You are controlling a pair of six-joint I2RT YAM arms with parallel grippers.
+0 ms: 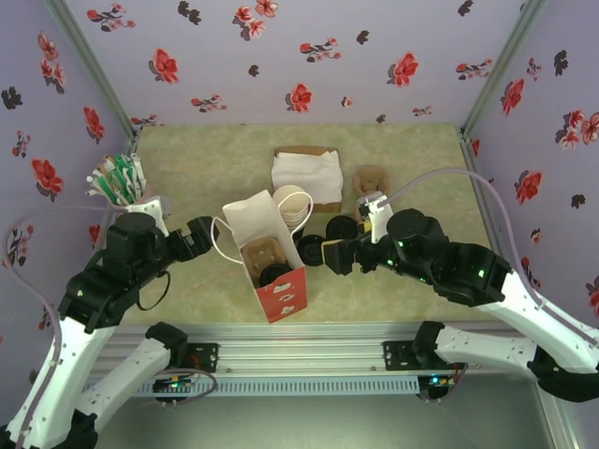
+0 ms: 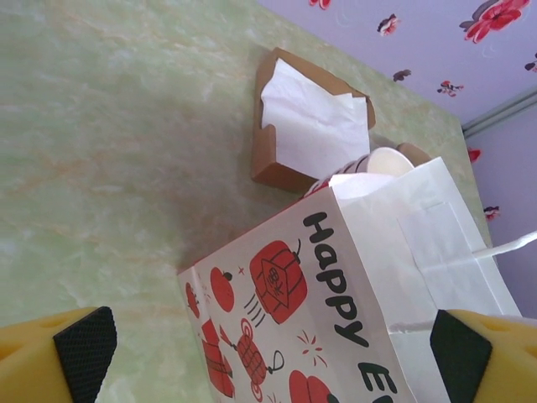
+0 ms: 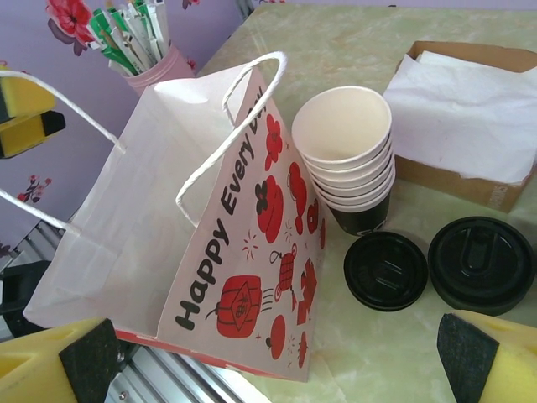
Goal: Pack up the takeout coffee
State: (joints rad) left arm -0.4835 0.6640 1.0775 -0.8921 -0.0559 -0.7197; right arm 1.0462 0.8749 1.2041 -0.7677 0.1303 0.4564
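Top external: the paper bag (image 1: 265,254) stands at the centre of the frame on the green marbled table (image 1: 197,168). Its mouth is open upward and its red-printed side faces the lower edge.
takeout coffee (image 1: 275,274): inside the bag, just below the centre of the frame, seated in a brown cardboard tray (image 1: 255,254). Its round black top faces the camera; it is too small to tell more.
left gripper (image 2: 273,351): in the left wrist view its black pads sit at the lower left and lower right corners, so the jaws are spread wide. The bag's printed face lies beyond them, untouched. From above, this gripper is left of centre, just beside the bag's white cord handle (image 1: 220,241).
right gripper (image 3: 277,357): in the right wrist view the pads are at the two lower corners and the jaws are spread wide. The bag's lower corner and bare table lie between them. From above, it is just right of the bag.
stack of cups (image 3: 348,155): nested and tilted, touching the bag's printed side, upper middle of the right wrist view.
loose black lids (image 3: 386,270): two lie side by side on the table, lower right, below the stack.
napkin box (image 3: 470,109): upper right, behind the lids.
pink holder (image 3: 159,65): upper left, full of green-and-white sticks.
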